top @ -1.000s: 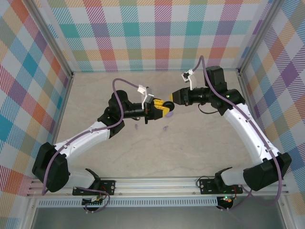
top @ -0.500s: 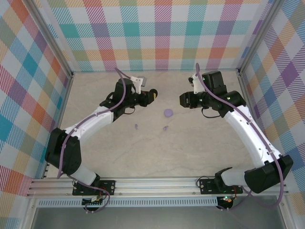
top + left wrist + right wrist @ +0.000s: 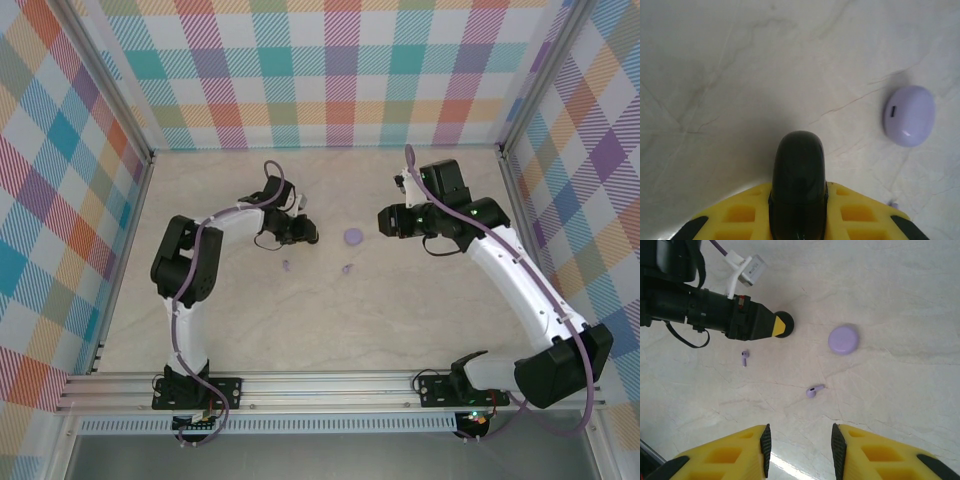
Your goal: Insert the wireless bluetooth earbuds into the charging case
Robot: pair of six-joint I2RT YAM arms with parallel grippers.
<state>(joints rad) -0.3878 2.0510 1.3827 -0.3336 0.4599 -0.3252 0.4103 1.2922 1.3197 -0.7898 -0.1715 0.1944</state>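
Your left gripper has its yellow jaws clamped together on a glossy black rounded case, which sticks out past the fingertips. Whether that case touches the pale marbled tabletop you cannot tell. Your right gripper has its jaws apart with nothing between them, above the table. Between the two grippers a closed, round lilac plastic case lies flat, apart from both. Two tiny lilac comma-shaped earbuds lie loose on the table, one earbud near the left gripper's tip. The other earbud is near the lilac case, not touching it.
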